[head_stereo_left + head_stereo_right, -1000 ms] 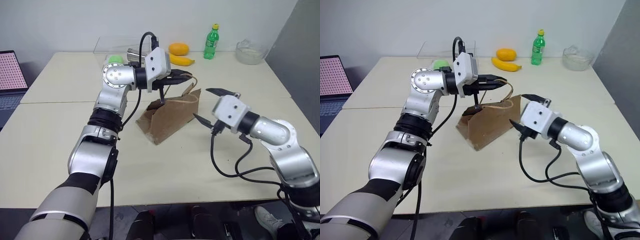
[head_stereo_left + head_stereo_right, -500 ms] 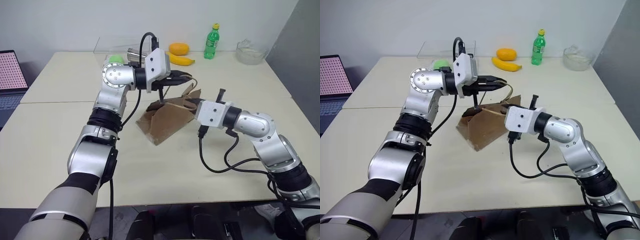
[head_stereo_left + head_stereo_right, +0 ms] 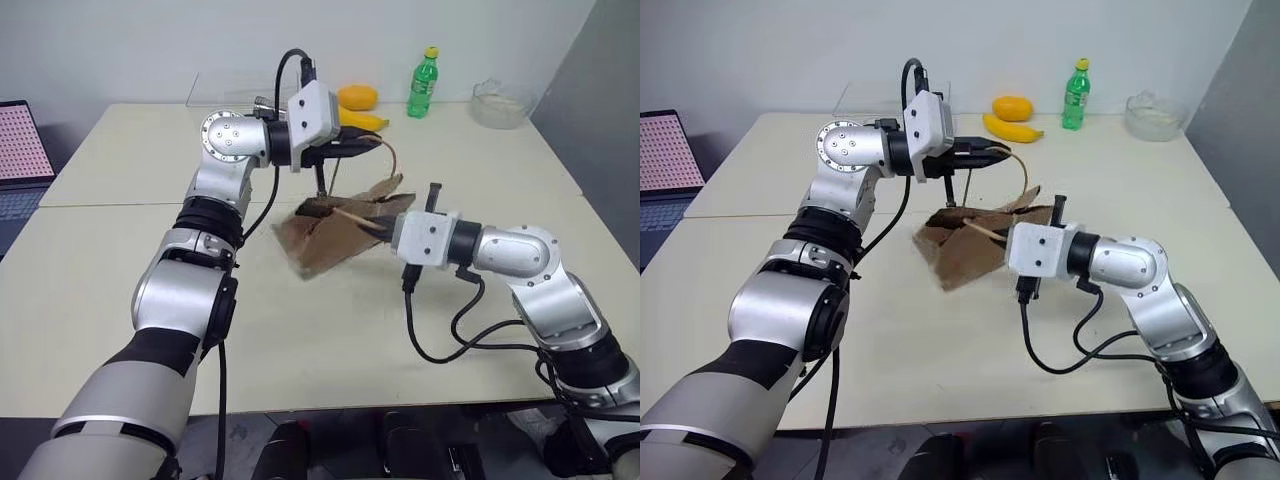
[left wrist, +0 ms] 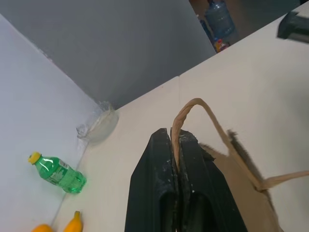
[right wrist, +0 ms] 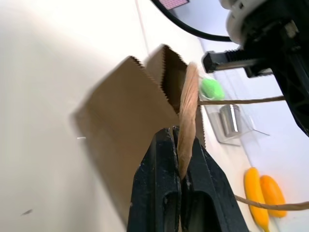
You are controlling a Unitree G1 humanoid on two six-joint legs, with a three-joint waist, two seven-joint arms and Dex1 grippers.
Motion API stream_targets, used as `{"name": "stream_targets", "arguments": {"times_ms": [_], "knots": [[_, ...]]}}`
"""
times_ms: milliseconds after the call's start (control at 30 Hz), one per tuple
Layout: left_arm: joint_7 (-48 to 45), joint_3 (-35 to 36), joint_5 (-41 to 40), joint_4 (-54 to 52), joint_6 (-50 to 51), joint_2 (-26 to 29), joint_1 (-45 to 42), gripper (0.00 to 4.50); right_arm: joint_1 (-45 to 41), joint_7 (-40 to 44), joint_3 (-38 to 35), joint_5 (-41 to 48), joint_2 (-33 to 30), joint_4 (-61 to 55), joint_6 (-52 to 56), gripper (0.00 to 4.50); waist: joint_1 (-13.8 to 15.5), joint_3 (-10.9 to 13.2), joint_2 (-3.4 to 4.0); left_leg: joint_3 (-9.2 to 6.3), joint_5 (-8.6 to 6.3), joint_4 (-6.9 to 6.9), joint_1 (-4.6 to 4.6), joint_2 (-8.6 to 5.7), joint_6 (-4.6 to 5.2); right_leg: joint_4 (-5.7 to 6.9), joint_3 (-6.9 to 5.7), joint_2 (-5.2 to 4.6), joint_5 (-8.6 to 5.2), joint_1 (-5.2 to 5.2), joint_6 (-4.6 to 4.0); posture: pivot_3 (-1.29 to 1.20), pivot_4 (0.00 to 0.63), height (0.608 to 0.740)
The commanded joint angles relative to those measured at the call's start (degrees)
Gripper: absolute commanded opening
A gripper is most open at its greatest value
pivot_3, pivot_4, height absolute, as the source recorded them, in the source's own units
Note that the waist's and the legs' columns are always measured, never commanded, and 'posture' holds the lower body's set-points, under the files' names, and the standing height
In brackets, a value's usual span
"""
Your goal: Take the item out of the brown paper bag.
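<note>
Sagging between two pinched handles, the brown paper bag (image 3: 335, 235) sits near the middle of the table (image 3: 120, 260), its mouth gaping toward two o'clock; the item it should hold is hidden, so I cannot tell where inside it lies. The bag looks light, thin and easily torn, so the twisted handles are the sound places to hold. The left gripper (image 4: 177, 145) is clamped tight on one handle (image 4: 193, 108), the right gripper (image 5: 177, 150) likewise squeezed on the other handle (image 5: 187, 113). At twelve o'clock stand a green bottle (image 3: 423, 83), a banana (image 3: 1012, 128) and an orange (image 3: 1012, 106).
</note>
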Motion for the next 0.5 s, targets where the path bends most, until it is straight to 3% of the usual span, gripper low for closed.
{"name": "stream_targets", "arguments": {"times_ms": [33,500], "knots": [[0.7,1.4,0.1,-0.3,-1.6,0.9,-2.1,0.0,1.7,1.6,0.7,0.6,-0.5,-4.3,0.1,0.03,0.0,0.0,0.0,0.01,0.0,0.01,0.0,0.0,0.0,0.01,0.0,0.0,0.0,0.0,0.0,0.0,0.15,0.74],[2.3,2.3,0.3,0.6,-1.8,0.8,-4.4,0.0,13.8,3.2,9.9,-2.7,1.3,-3.7,4.1,0.03,0.0,0.0,0.0,0.0,0.0,0.02,0.0,-0.01,-0.01,0.01,0.0,0.0,0.0,0.0,0.0,0.0,0.15,0.74]]}}
